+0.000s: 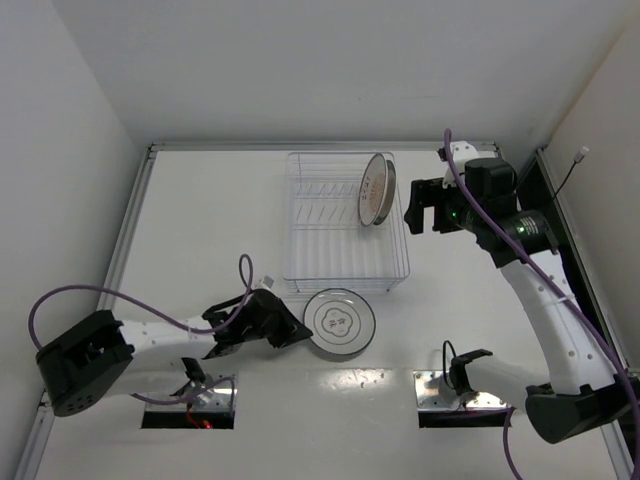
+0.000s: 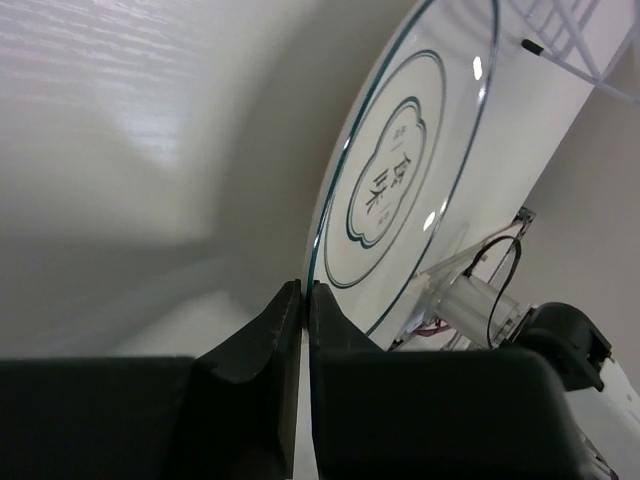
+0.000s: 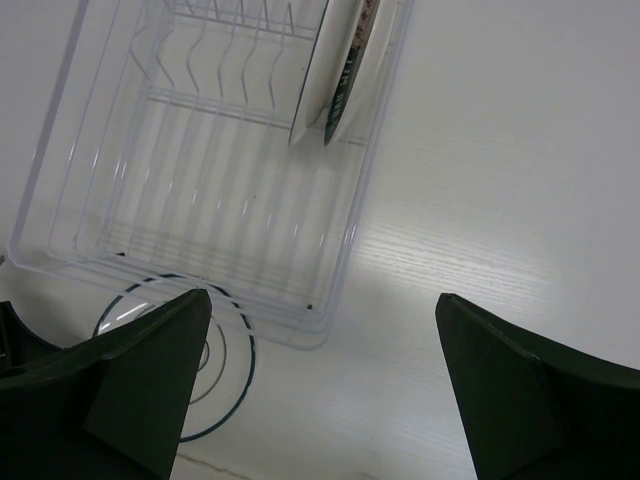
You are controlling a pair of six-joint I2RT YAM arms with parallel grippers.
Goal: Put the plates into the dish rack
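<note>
A white plate with a thin dark ring and a small centre drawing lies on the table just in front of the dish rack. My left gripper is shut on its left rim. In the left wrist view the fingers pinch the edge of this plate. Two more plates stand upright at the rack's far right; the front one has an orange-brown centre. My right gripper hangs open just right of the rack, holding nothing. The right wrist view shows the rack, the standing plates and the table plate.
A raised metal rim borders the table, with white walls behind and at the sides. Two arm mounts sit at the near edge. A purple cable loops over the left arm. A corner of the rack shows beyond the held plate.
</note>
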